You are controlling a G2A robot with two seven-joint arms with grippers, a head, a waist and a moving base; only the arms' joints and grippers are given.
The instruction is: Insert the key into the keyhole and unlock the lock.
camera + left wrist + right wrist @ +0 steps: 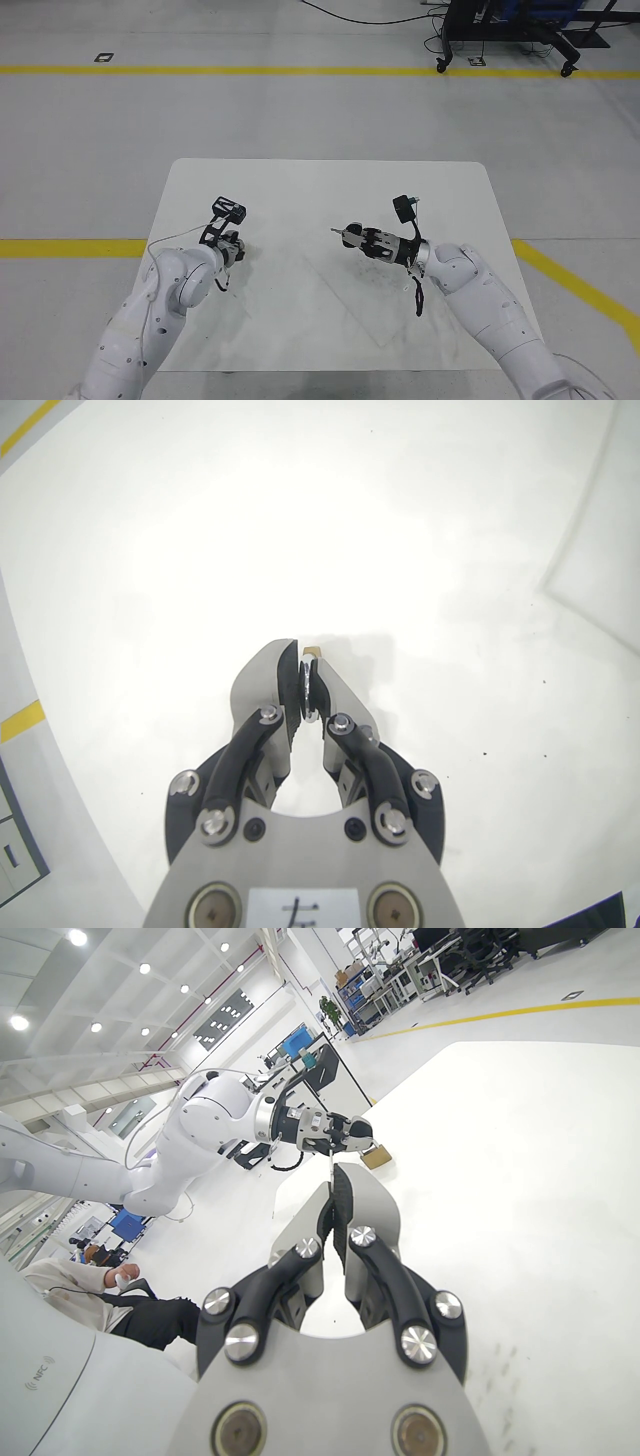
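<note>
your left gripper (304, 660) is clamped on the shackle (306, 695) of the padlock (376, 1155), whose brass body sits just past the fingertips, low by the white table (330, 190). your right gripper (334, 1178) pinches the key (330, 1163), blade pointing toward the padlock, still apart from it.

Left arm (150, 310), right arm (500, 310): glossy white rounded shells, with a silver ring at each wrist, a black cable looped just behind the hand and a black camera bracket above the wrist.

Left hand (305, 662), right hand (336, 1178): grey metal palm plate. Two grey fingers (255, 677) are faced with black ribbed pads (342, 1203). Black curved links behind the fingers are pinned by silver round-head screws. Two brass-coloured inset discs sit at the palm's rear. On the left hand a white label with a black character lies between them.
</note>
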